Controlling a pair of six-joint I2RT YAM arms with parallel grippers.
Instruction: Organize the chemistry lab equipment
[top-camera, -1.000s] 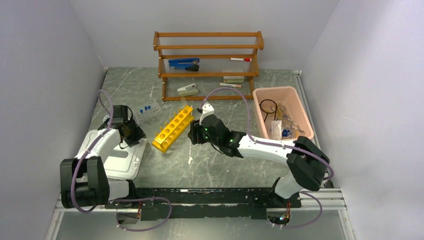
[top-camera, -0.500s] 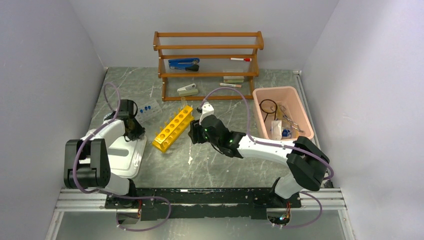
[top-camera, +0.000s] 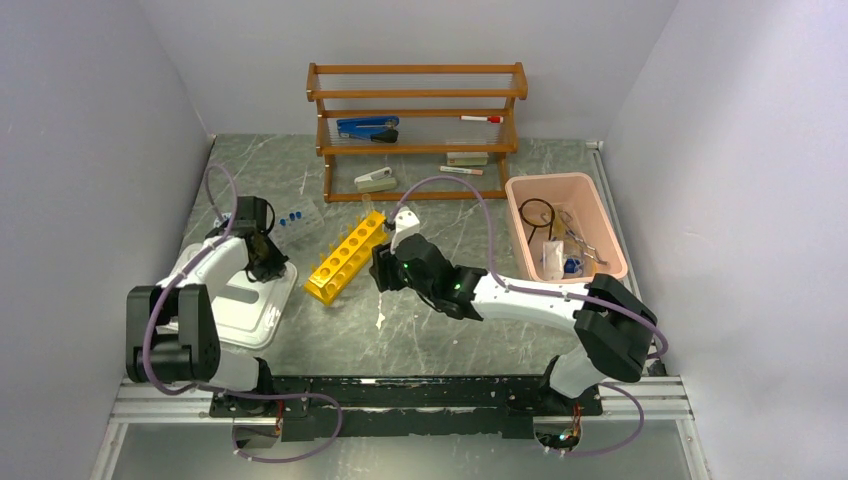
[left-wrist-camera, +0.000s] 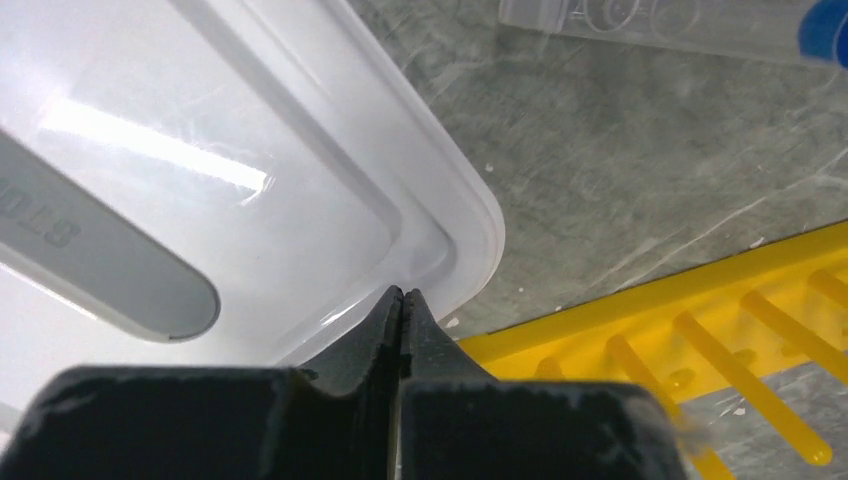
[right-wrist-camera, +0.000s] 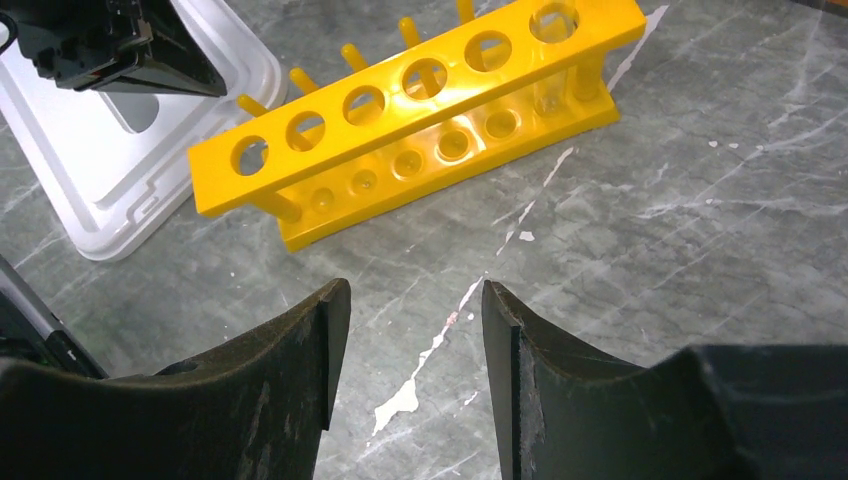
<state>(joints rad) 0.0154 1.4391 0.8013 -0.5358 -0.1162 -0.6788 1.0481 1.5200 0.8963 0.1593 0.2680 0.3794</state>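
Note:
The yellow holed test-tube rack (top-camera: 346, 255) lies slantwise mid-table; in the right wrist view the rack (right-wrist-camera: 420, 110) has a clear tube (right-wrist-camera: 553, 45) in its far end hole. My left gripper (top-camera: 274, 267) is shut, fingertips pressed together (left-wrist-camera: 402, 296) over the rounded corner of a white plastic lid (left-wrist-camera: 300, 180), with nothing visible between them. My right gripper (top-camera: 381, 272) hangs open (right-wrist-camera: 415, 300) just right of the rack, above bare table. A clear bag (top-camera: 296, 219) with blue-capped tubes lies behind the left gripper; its edge (left-wrist-camera: 650, 20) shows in the left wrist view.
A wooden shelf rack (top-camera: 418, 125) with a blue stapler (top-camera: 367, 127) and markers stands at the back. A pink bin (top-camera: 600, 215) at the right holds a black ring and small items. The white lid (top-camera: 240, 305) lies at the left. Walls close in on both sides.
The left gripper's jaws closed as that arm swung its elbow toward the near edge, tips staying at the lid's corner. The right gripper shifted slightly left toward the rack, still open.

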